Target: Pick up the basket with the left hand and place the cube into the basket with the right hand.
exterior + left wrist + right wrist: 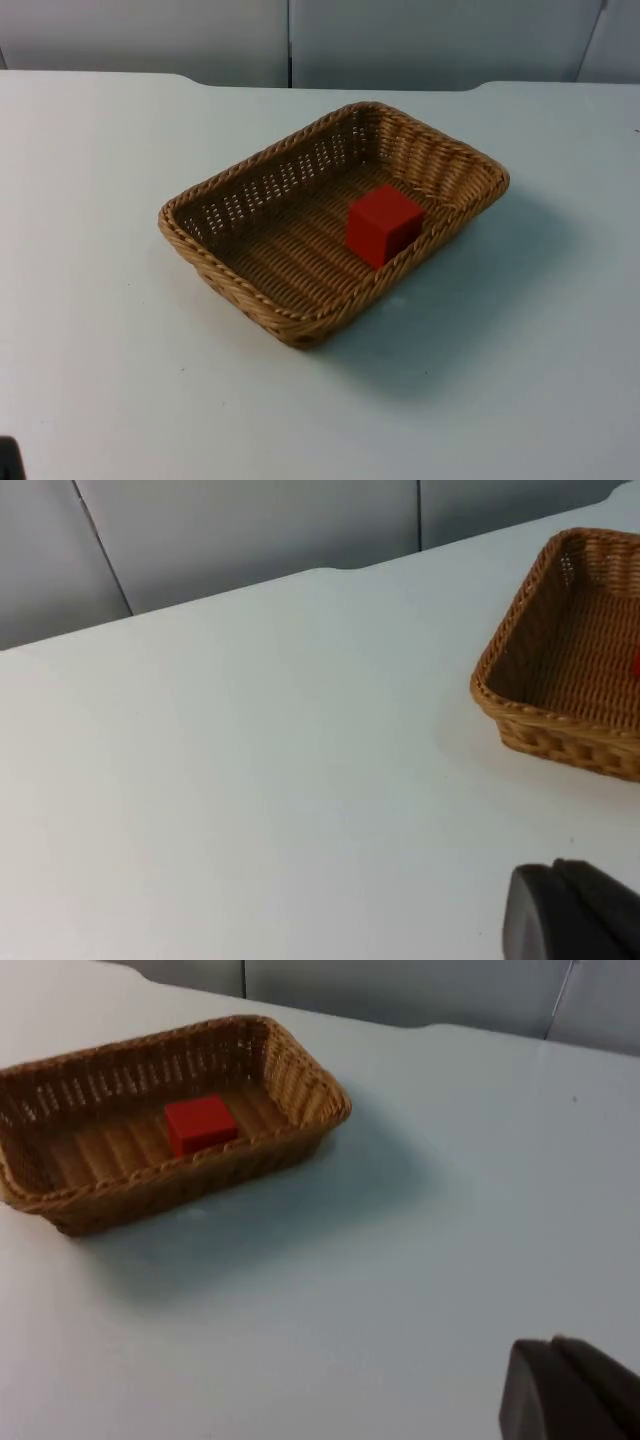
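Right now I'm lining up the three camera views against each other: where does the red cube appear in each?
Top view: red cube inside the wicker basket, against its right-hand long wall.
Left wrist view: a red sliver at the picture's edge, inside the basket.
Right wrist view: cube on the basket floor.
Shared landmark: the basket's woven rim.

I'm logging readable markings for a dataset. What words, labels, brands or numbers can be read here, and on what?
None. The basket is plain wicker, the red cube inside it has bare faces, and the table and partition wall carry no print or signs.
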